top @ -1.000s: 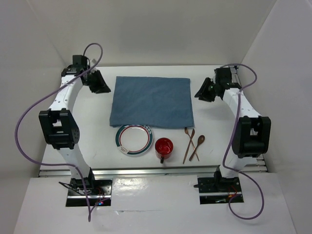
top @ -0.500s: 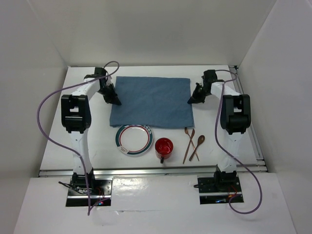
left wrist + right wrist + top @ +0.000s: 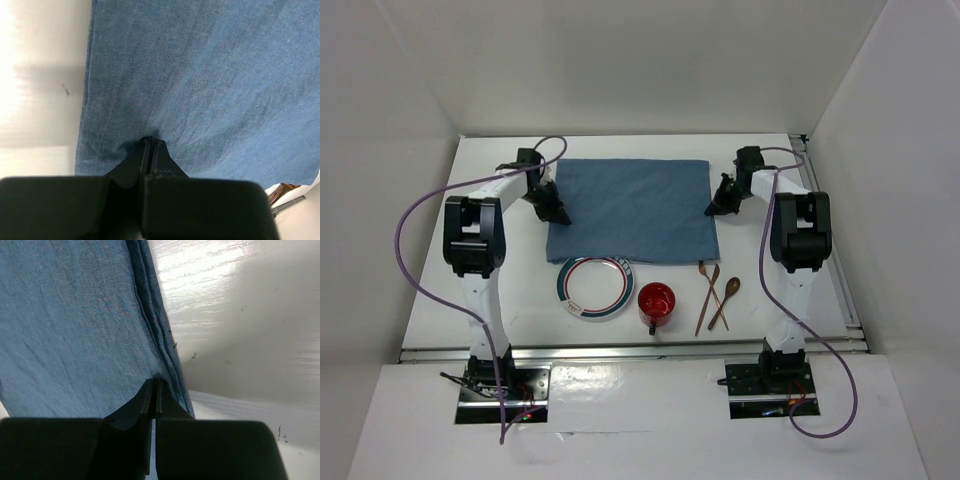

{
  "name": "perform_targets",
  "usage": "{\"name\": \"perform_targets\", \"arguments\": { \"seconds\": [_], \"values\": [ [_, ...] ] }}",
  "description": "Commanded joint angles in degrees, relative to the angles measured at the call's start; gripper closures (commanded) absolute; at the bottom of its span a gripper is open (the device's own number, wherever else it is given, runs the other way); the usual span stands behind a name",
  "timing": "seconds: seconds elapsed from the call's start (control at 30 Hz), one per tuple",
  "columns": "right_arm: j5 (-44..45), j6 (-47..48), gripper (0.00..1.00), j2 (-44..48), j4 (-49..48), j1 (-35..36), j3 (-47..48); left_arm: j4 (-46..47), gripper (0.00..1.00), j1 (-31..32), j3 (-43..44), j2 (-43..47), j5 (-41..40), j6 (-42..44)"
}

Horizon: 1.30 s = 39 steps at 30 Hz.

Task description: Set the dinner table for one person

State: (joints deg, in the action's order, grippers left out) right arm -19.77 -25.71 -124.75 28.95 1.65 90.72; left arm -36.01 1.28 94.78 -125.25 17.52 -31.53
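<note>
left pincer (image 3: 151, 140) and right pincer (image 3: 154, 381) both clamped on blue cloth placemat (image 3: 630, 205) side edges. Limp, light; slide flat across surface (image 3: 535, 285).

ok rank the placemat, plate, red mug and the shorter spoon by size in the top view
1. blue placemat
2. plate
3. red mug and shorter spoon: unsure, the spoon is a bit longer but much thinner.

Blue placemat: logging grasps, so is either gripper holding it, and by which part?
Both appear to. The left gripper is shut, pinching the placemat just inside its left edge; the right gripper pinches its right edge.
</note>
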Motion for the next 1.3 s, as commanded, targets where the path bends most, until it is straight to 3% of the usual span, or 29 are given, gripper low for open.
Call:
{"name": "perform_targets", "arguments": {
  "seconds": [0.0, 0.1, 0.17, 0.2, 0.3, 0.33, 0.37, 0.43, 0.5, 0.53, 0.67, 0.77, 0.9, 1.13, 1.27],
  "values": [
    [1.6, 0.3, 1.0, -0.9, -0.6, 0.8, 1.4, -1.9, 1.0, 0.2, -2.2, 1.4, -3.8, 0.5],
    [1.6, 0.3, 1.0, 1.3, 0.0, 0.8, 1.4, -3.8, 1.0, 0.2, -1.5, 4.7, -5.6, 0.5],
    [1.6, 0.3, 0.97, 3.7, 1.2, 0.8, 2.5, -4.9, 0.91, 0.2, -1.5, 7.0, -6.2, 0.5],
    [0.9, 0.3, 0.93, 4.8, 1.2, 0.8, 2.5, -5.5, 0.7, 0.2, -0.9, 9.4, -7.9, 0.5],
    [0.9, 0.8, 0.7, 10.0, 1.8, 0.8, 3.3, -8.3, 0.33, 0.2, 0.5, 12.5, -10.5, 1.1],
    [0.9, 0.1, 0.69, 11.6, 1.8, 0.8, 3.3, -8.9, 0.15, 0.2, 1.0, 14.7, -11.0, 1.8],
    [2.2, 0.1, 0.69, 16.1, 0.4, 1.4, 0.5, -9.4, 0.11, 0.2, 1.0, 16.0, -11.6, 1.8],
    [4.8, -0.6, 0.67, 21.5, -2.0, 2.0, -3.9, -9.4, 0.1, 0.2, -4.7, 22.2, -11.6, 2.4],
    [6.1, -1.2, 0.52, 28.8, -3.5, 2.6, -10.5, -7.6, 0.14, 0.7, -16.6, 28.1, -11.0, 1.7],
    [6.1, -1.2, 0.37, 30.6, -4.0, 2.6, -12.6, -4.9, 0.14, 0.7, -21.0, 31.2, -9.3, 0.2],
    [5.1, -1.2, 0.19, 36.5, -3.2, 2.6, -19.9, 1.7, 0.06, 0.7, -39.1, 44.4, -3.7, -5.6],
    [4.6, 0.0, 0.17, 37.8, -1.2, 3.2, -21.9, 6.2, 0.0, 2.0, -47.8, 48.7, 1.2, -9.4],
    [4.0, 1.0, 0.16, 40.2, -0.6, 3.2, -24.0, 10.9, 0.0, 4.5, -53.8, 50.3, -0.9, -12.1],
    [4.6, 1.6, 0.13, 41.9, 0.5, 3.2, -24.0, 26.1, 0.17, 4.5, -64.4, 52.2, 3.5, -16.4],
    [4.6, 1.6, 0.13, 42.5, 0.5, 3.2, -24.0, 29.3, 0.31, 4.5, -65.7, 49.4, 3.6, -16.4]
  ]
}}
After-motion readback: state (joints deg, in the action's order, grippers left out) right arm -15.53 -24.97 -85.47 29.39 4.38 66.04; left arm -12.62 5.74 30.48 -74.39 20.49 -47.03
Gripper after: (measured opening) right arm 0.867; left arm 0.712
